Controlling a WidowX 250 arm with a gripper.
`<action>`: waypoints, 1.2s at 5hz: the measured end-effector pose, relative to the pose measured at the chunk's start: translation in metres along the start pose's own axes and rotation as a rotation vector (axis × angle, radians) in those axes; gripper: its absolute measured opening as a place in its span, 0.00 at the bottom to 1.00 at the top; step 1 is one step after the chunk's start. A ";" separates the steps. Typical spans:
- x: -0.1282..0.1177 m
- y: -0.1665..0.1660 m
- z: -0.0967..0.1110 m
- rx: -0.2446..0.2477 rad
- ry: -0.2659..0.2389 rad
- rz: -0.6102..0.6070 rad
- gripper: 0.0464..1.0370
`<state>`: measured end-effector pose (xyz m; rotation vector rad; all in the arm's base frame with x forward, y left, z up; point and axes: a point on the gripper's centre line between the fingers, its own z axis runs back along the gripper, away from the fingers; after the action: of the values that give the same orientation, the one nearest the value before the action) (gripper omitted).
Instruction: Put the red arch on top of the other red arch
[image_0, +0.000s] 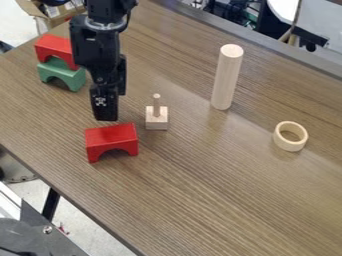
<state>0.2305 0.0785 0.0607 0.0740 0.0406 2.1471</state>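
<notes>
Camera view shows the claw (105, 118) near the closer red arch (111, 136).

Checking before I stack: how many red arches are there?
2: one red arch on the green arch, partly behind the arm; the other red arch on the table near the gripper.

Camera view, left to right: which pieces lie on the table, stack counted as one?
Green arch with a red arch on top → second red arch → peg block → cylinder → ring
</notes>
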 end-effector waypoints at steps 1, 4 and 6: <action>0.001 0.004 -0.006 0.026 -0.006 0.002 0.96; -0.004 0.015 -0.017 0.060 0.010 0.077 0.96; -0.005 0.026 -0.020 0.075 0.029 0.140 0.96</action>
<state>0.2100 0.0605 0.0416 0.0920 0.1365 2.2863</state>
